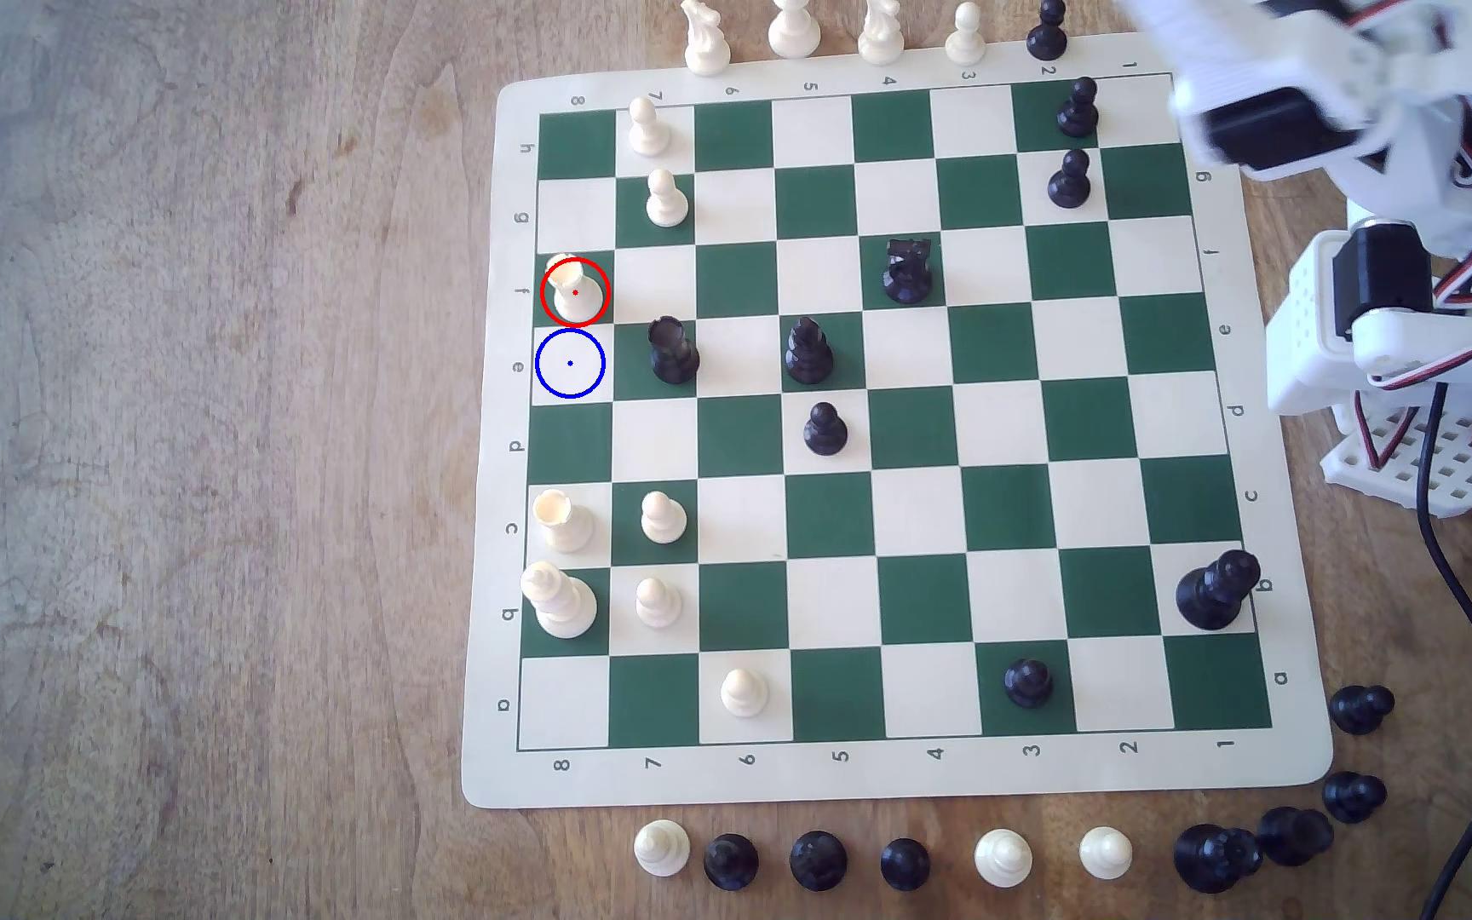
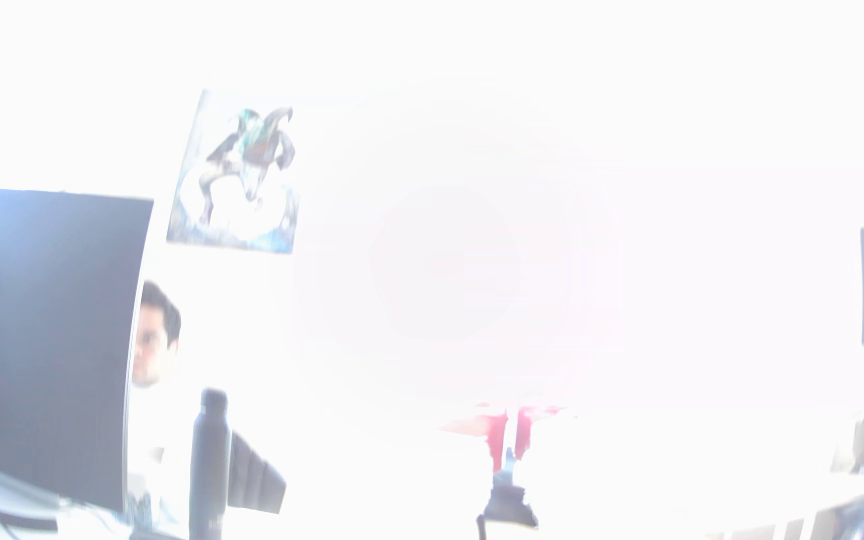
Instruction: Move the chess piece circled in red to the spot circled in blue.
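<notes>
Cup-topped cream pieces: you have two, the chess piece circled in red (image 1: 574,292) and another (image 1: 562,520).
Blue-ringed spot (image 1: 570,364): one, adjacent.
Arm (image 1: 1334,115): well apart; jaws' state, you cannot tell.

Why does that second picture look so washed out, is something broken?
The wrist view is badly overexposed: it faces the room, showing a monitor and a dark bottle, not the board. In the exterior view the chess piece circled in red stands upright.

We see the blue-ringed square (image 1: 570,364) bare, open toward the exterior view's left, where bare table (image 1: 184,442) lies. The ringed piece (image 1: 574,289) stands on the adjoining square above; a black rook (image 1: 672,350) stands just right; below, a green square (image 1: 570,440) is vacant.
</notes>
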Action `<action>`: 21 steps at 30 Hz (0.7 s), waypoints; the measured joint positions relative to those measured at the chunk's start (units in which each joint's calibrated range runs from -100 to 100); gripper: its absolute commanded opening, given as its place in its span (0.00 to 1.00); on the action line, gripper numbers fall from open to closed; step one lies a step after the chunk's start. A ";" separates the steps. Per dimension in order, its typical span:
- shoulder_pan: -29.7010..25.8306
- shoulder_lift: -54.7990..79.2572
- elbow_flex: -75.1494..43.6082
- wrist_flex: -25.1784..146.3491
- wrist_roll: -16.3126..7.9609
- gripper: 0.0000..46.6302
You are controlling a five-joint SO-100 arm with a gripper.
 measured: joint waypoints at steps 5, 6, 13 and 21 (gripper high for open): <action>0.66 6.28 -5.51 15.38 -0.34 0.00; 0.88 8.71 -6.96 18.01 -0.34 0.00; -1.55 18.94 -15.54 28.53 -0.34 0.01; -3.69 34.86 -27.11 35.78 -2.25 0.16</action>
